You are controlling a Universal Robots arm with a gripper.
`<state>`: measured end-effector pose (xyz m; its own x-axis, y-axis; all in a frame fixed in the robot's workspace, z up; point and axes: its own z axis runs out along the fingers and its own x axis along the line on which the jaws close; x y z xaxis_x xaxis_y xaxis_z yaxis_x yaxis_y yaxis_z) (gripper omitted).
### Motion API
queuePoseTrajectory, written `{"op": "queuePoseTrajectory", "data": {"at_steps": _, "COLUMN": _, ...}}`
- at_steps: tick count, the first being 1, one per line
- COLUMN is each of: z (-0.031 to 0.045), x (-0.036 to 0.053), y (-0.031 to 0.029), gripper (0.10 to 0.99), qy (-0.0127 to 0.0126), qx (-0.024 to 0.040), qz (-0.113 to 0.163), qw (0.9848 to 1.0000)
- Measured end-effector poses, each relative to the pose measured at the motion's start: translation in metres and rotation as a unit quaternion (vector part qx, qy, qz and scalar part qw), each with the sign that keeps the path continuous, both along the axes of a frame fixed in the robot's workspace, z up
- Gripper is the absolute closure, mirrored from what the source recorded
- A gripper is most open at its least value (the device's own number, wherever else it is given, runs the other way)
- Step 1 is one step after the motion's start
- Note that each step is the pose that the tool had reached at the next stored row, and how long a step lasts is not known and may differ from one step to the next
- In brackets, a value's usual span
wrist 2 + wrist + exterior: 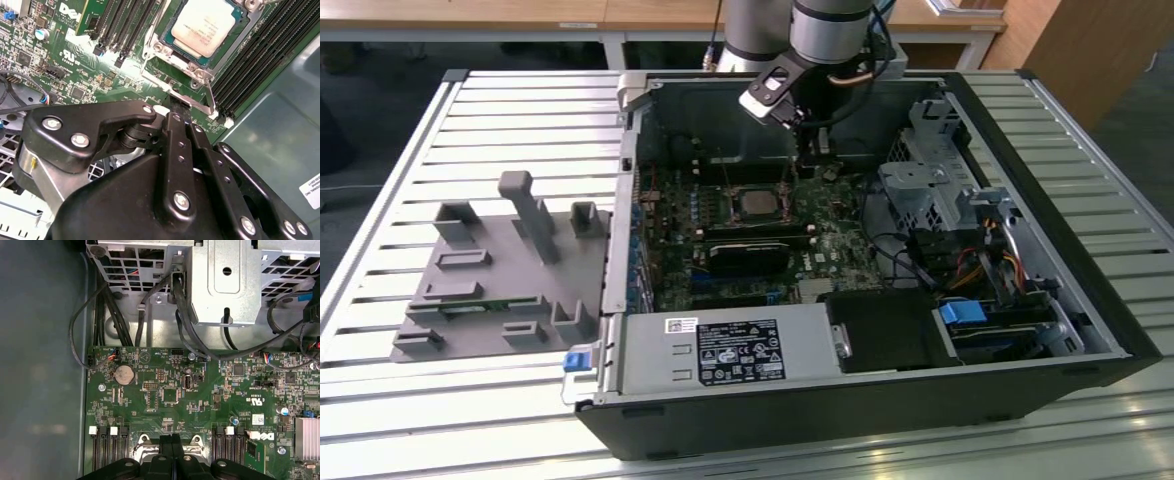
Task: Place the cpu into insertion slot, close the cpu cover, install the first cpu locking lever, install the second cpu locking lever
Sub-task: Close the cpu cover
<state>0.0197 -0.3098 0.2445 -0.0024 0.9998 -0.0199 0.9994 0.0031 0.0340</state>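
The cpu, a pale silver square chip, lies seated in the insertion slot on the green motherboard; in the exterior view the cpu sits mid-board inside the open case. The silvery cpu cover stands open beside the chip. A thin metal lever runs along the socket's edge. My gripper is shut, its black fingers pressed together, tips right at the edge of the open cpu cover. In the exterior view my gripper hangs just behind the socket. In the first wrist view my gripper points at the board.
A long black card lies just in front of the socket. A grey box with a white label fills the case front. A metal drive cage and cables stand on the exterior view's right. A grey fixture rests on the slatted table.
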Motion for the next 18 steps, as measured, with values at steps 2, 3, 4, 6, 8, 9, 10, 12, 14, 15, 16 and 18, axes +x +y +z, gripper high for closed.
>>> {"op": "queuePoseTrajectory", "data": {"at_steps": 2, "z": 0.0, "x": -0.0007, "y": -0.0003, "gripper": 0.98, "qy": 0.0, "qx": 0.0, "qz": 0.0, "qw": 1.0}}
{"op": "queuePoseTrajectory", "data": {"at_steps": 3, "z": 0.0, "x": -0.0009, "y": -0.0005, "gripper": 0.98, "qy": 0.0, "qx": 0.0, "qz": 0.0, "qw": 1.0}}
{"op": "queuePoseTrajectory", "data": {"at_steps": 4, "z": 0.0, "x": -0.0011, "y": -0.0006, "gripper": 0.98, "qy": 0.0, "qx": 0.0, "qz": 0.0, "qw": 1.0}}
{"op": "queuePoseTrajectory", "data": {"at_steps": 6, "z": 0.0, "x": -0.0017, "y": -0.0009, "gripper": 0.98, "qy": 0.0, "qx": 0.0, "qz": 0.0, "qw": 1.0}}
{"op": "queuePoseTrajectory", "data": {"at_steps": 8, "z": 0.0, "x": -0.0025, "y": -0.0011, "gripper": 0.98, "qy": 0.0, "qx": 0.0, "qz": 0.0, "qw": 1.0}}
{"op": "queuePoseTrajectory", "data": {"at_steps": 9, "z": 0.0, "x": -0.0029, "y": -0.0012, "gripper": 0.98, "qy": 0.0, "qx": 0.0, "qz": 0.0, "qw": 1.0}}
{"op": "queuePoseTrajectory", "data": {"at_steps": 10, "z": 0.0, "x": -0.0034, "y": -0.0013, "gripper": 0.98, "qy": 0.0, "qx": 0.0, "qz": 0.0, "qw": 1.0}}
{"op": "queuePoseTrajectory", "data": {"at_steps": 12, "z": 0.0, "x": -0.0053, "y": -0.0016, "gripper": 0.98, "qy": 0.0, "qx": 0.0, "qz": 0.0, "qw": 1.0}}
{"op": "queuePoseTrajectory", "data": {"at_steps": 14, "z": 0.0, "x": -0.006, "y": -0.0017, "gripper": 0.98, "qy": 0.0, "qx": -0.0001, "qz": 0.0, "qw": 1.0}}
{"op": "queuePoseTrajectory", "data": {"at_steps": 15, "z": 0.0, "x": -0.0063, "y": -0.0017, "gripper": 0.98, "qy": 0.0, "qx": 0.0, "qz": 0.0, "qw": 1.0}}
{"op": "queuePoseTrajectory", "data": {"at_steps": 16, "z": 0.0, "x": -0.0065, "y": -0.0017, "gripper": 0.98, "qy": 0.0, "qx": 0.0, "qz": 0.0, "qw": 1.0}}
{"op": "queuePoseTrajectory", "data": {"at_steps": 18, "z": 0.0, "x": -0.0067, "y": -0.0017, "gripper": 0.98, "qy": 0.0, "qx": 0.0, "qz": 0.0, "qw": 1.0}}
